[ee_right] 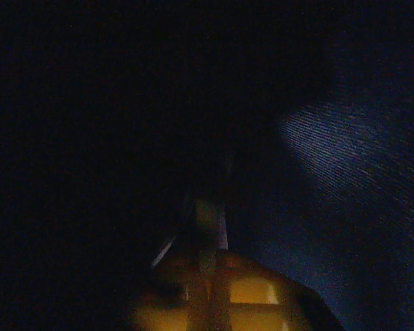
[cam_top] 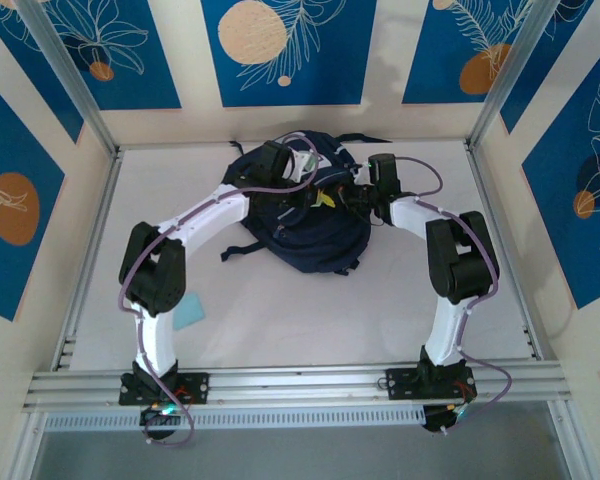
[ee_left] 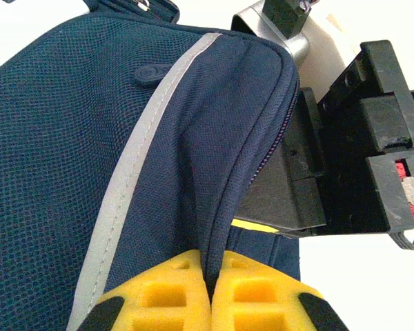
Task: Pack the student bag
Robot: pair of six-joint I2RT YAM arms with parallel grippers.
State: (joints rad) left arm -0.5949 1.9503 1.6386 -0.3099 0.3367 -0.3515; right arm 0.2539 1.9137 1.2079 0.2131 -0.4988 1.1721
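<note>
Pinching the student bag (cam_top: 315, 240) with my left gripper (ee_left: 210, 293), I hold a fold of its navy fabric just below the zipper (ee_left: 272, 148). The two yellow fingers (ee_left: 165, 293) are pressed together with only the cloth between them. The bag lies on the white table (cam_top: 280, 330) toward 12 o'clock from my bases, and a grey stripe (ee_left: 134, 179) runs down its mesh side at 10 o'clock from my grip. My right gripper (ee_right: 210, 283) is down in the bag's opening, where it is very dark. Its fingers are closed narrow, and a thin pale strip (ee_right: 210, 221) shows between them, but I cannot tell what it is or if it is really gripped. What is inside the bag I cannot tell. In the left wrist view the black body of my right arm's wrist (ee_left: 359, 138) stands at 2 o'clock, close against the zipper edge. A flat light-blue piece (cam_top: 190, 310) lies on the table at 8 o'clock from the bag, just beside my left arm (cam_top: 155, 290).
</note>
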